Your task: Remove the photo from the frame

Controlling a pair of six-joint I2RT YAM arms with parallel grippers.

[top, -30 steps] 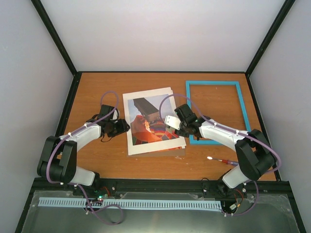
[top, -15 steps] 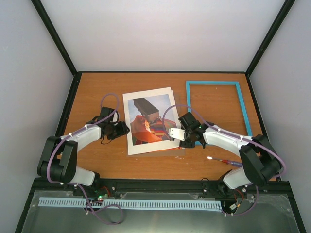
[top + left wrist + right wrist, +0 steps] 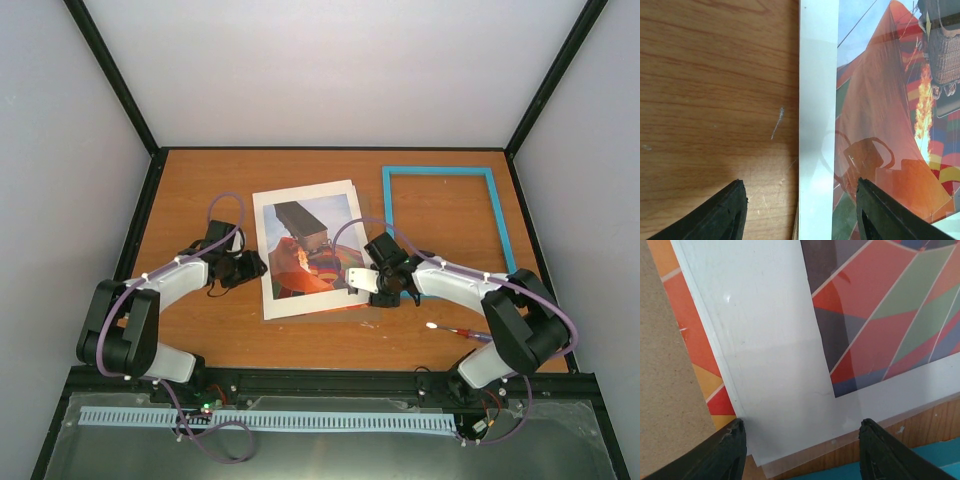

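So the photo (image 3: 305, 255) lies flat mid-table, out of the frame (image 3: 440, 172) just to its right. My left gripper (image 3: 800, 200) hangs spread over its left edge, my right gripper (image 3: 800, 432) spread over its near right corner, both holding nothing.

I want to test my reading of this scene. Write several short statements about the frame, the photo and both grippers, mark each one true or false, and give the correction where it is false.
1. The frame lies empty on the table, with the wood showing through it. True.
2. The photo sits inside the frame. False: it lies outside, to the frame's left.
3. The left gripper is shut on the photo. False: its jaws stand open over the photo's left edge.
4. A red-handled screwdriver lies on the table, to the right of the photo. True.
5. The right gripper is open, at the photo's right side. True.
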